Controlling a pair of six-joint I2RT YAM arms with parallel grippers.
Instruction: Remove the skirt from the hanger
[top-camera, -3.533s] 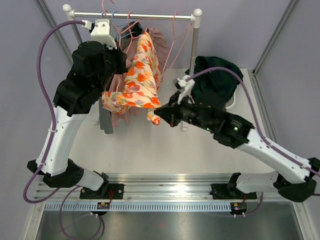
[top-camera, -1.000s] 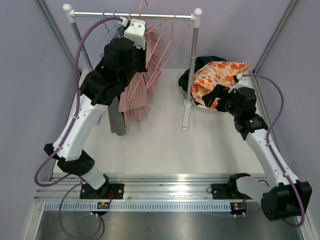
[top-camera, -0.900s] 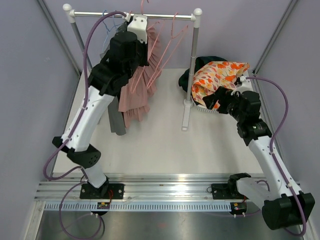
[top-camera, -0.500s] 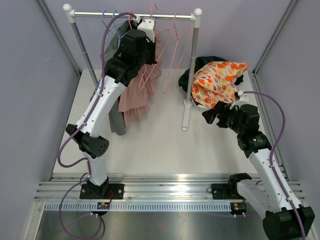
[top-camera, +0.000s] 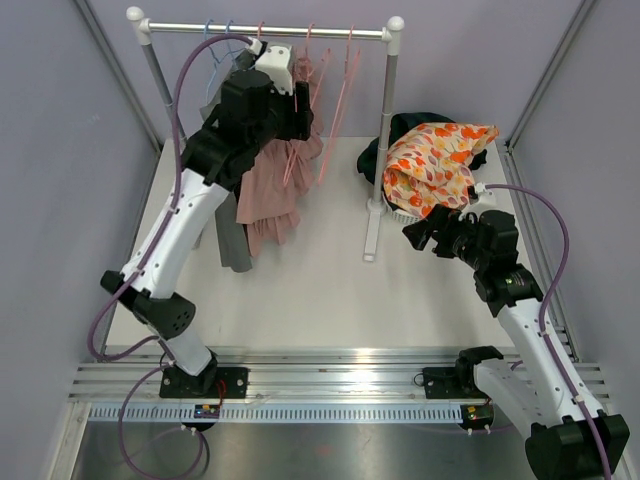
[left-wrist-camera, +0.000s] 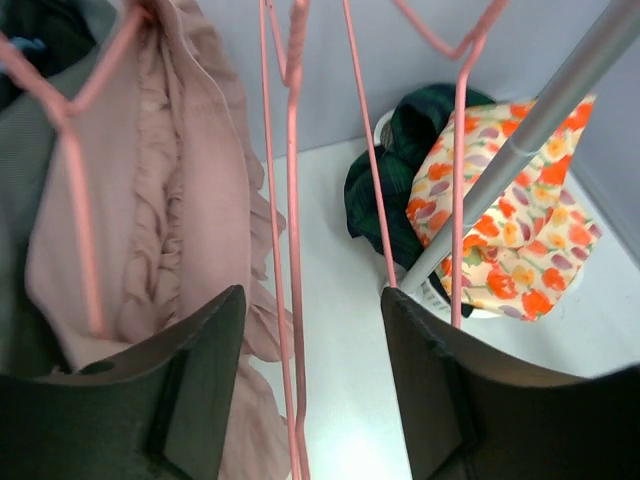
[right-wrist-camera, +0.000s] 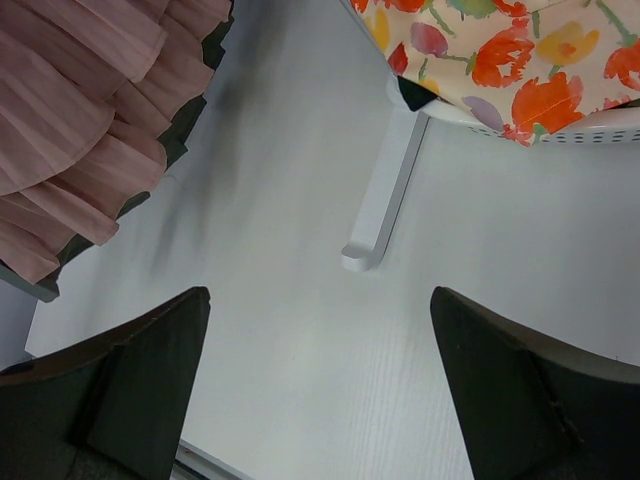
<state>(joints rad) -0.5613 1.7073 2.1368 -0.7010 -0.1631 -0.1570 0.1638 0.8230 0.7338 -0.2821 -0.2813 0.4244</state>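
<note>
The orange floral skirt (top-camera: 435, 160) lies off any hanger, heaped on the white basket (top-camera: 400, 212) at the right; it also shows in the left wrist view (left-wrist-camera: 500, 250) and the right wrist view (right-wrist-camera: 500, 50). Bare pink hangers (top-camera: 335, 100) hang from the rail (top-camera: 200, 30). My left gripper (top-camera: 300, 105) is up at the rail and open, with two thin hanger wires (left-wrist-camera: 290, 250) between its jaws (left-wrist-camera: 312, 340), untouched. My right gripper (top-camera: 415, 232) is open and empty over the bare table (right-wrist-camera: 320, 340), in front of the basket.
A pink ruffled garment (top-camera: 270, 190) and a grey one (top-camera: 235, 240) still hang at the rail's left. A dark green garment (top-camera: 425, 125) lies under the floral skirt. The rack's right post (top-camera: 385, 130) and its white foot (right-wrist-camera: 385, 210) stand between the arms.
My left gripper has opened and let go of a pink hanger, which now hangs on the rail. My right arm has drawn back from the basket, leaving the floral skirt there.
</note>
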